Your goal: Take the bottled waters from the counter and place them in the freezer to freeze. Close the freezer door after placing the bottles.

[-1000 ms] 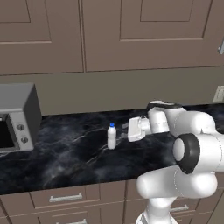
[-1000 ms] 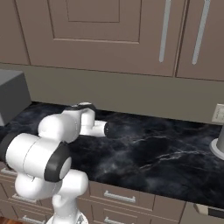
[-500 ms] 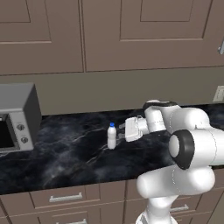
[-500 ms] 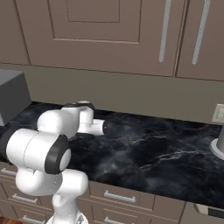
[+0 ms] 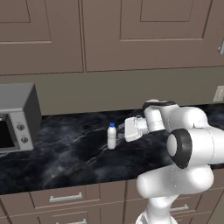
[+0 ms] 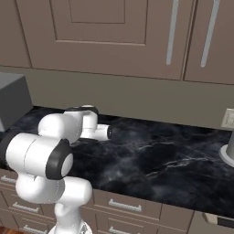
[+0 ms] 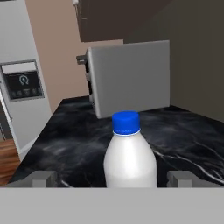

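Jaws spread wide, nothing held | one translucent-white plastic bottle with blue cap [image 5: 112, 136] upright on black marble-patterned counter [image 5: 65, 153], just beside two-finger gripper [image 5: 120, 134] | hand view: bottle between fingertips [image 7: 41, 178], grey microwave [image 7: 129, 78] beyond, grey freezer door [image 7: 19, 96] at far left

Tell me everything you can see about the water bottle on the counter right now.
The water bottle is small, translucent-white plastic with a rounded shoulder and a blue screw cap; no label band is visible. It stands upright on the black marble counter, right of the grey microwave. The open end effector sits level with it, a finger on either side, not yet closed on it. Nothing else touches it.
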Controlling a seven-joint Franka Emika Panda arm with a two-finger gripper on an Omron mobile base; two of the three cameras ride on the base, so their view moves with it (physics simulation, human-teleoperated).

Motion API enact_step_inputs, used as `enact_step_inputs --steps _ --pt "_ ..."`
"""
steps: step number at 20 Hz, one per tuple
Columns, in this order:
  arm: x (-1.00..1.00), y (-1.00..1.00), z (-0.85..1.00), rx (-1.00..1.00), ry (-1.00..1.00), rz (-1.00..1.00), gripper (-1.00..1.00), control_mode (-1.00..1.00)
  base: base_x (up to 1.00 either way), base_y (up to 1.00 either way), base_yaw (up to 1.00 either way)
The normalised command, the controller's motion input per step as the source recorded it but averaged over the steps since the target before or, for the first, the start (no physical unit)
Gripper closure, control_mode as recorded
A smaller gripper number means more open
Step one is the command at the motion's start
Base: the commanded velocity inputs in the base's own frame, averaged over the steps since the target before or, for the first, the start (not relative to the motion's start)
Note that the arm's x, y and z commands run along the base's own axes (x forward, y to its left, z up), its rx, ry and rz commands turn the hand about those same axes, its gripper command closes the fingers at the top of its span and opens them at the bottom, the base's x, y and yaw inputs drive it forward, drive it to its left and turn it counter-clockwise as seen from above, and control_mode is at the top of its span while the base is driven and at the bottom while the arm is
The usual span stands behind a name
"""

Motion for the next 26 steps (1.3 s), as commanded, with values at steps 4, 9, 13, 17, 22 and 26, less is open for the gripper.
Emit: enact_step_inputs --steps 4,9,13,17,22,26 --pt "0.08 0.00 0.00 0.00 0.00 0.00 -1.00 -1.00 0.00 0.00 0.00" --pt "0.01 0.00 -0.03 0.00 0.03 0.00 -1.00 -1.00 0.00 0.00 0.00" --pt "0.03 0.00 -0.02 0.00 0.04 0.00 -1.00 -1.00 0.00 0.00 0.00" --pt "0.13 0.02 0.00 0.00 0.05 0.00 -1.00 -1.00 0.00 0.00 0.00" --pt "0.07 0.05 -0.05 0.00 0.08 0.01 -1.00 -1.00 0.00 0.00 0.00" --pt "0.00 0.04 -0.06 0.00 0.06 0.03 -1.00 -1.00 0.00 0.00 0.00"
